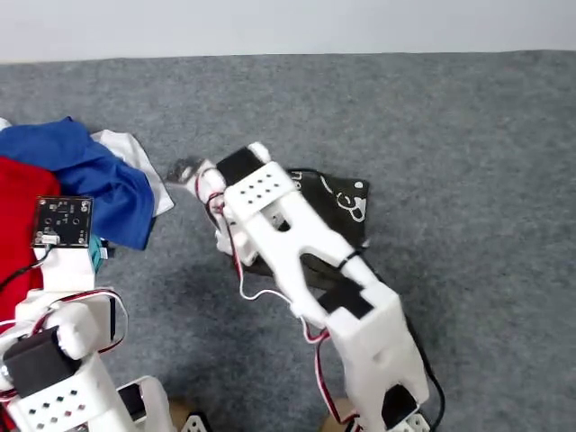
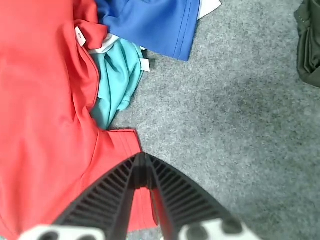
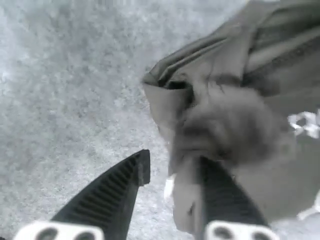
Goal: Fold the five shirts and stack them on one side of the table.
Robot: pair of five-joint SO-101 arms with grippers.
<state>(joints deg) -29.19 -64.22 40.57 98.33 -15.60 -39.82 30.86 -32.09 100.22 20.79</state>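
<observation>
Though illegible, white print [image 1: 351, 202] (dark shirt [image 1: 353, 227]).

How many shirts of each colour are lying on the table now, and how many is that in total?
red shirt: 1
blue shirt: 1
teal shirt: 1
white shirt: 1
dark shirt: 1
Total: 5 shirts
</observation>
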